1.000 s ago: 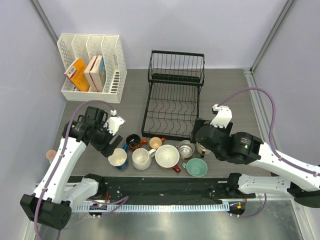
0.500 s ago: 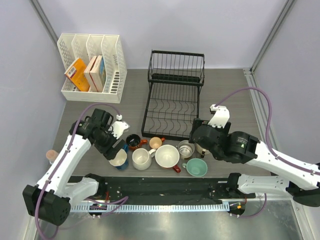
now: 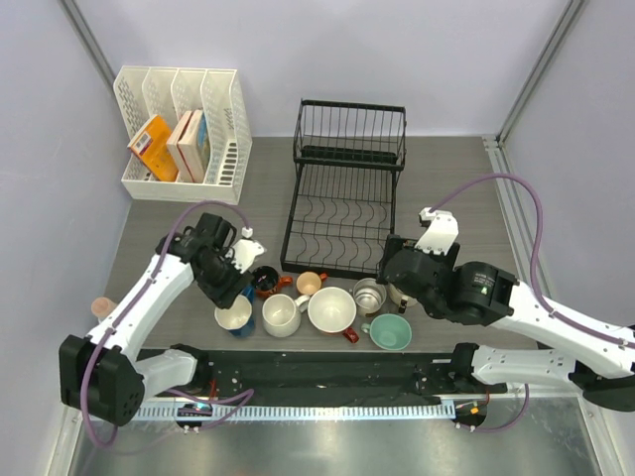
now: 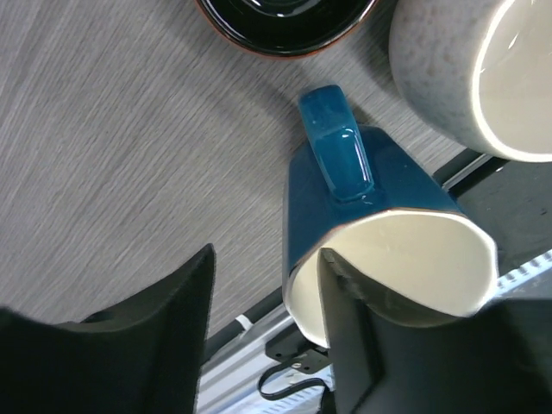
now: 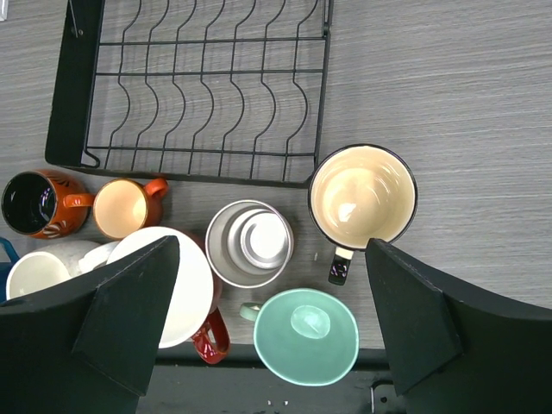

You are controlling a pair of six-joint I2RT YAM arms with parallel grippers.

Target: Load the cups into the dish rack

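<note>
White organizer (image 3: 226, 129) holds boxes (image 3: 154, 149); cups (image 3: 331, 309) beside dish rack (image 3: 289, 223).

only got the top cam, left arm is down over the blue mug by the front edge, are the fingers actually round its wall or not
Observer: Yes. The left wrist view shows the left gripper astride the blue mug wall: one finger is in the mouth, the other outside, with table showing between it and the mug.
Operator: where's its handle
Observer: The handle is on the side away from the fingers, pointing toward the black-inside mug.
Operator: and the right one, holding anything
Observer: No. In the right wrist view the right gripper is wide open and empty, with the steel mug below its middle.
</note>
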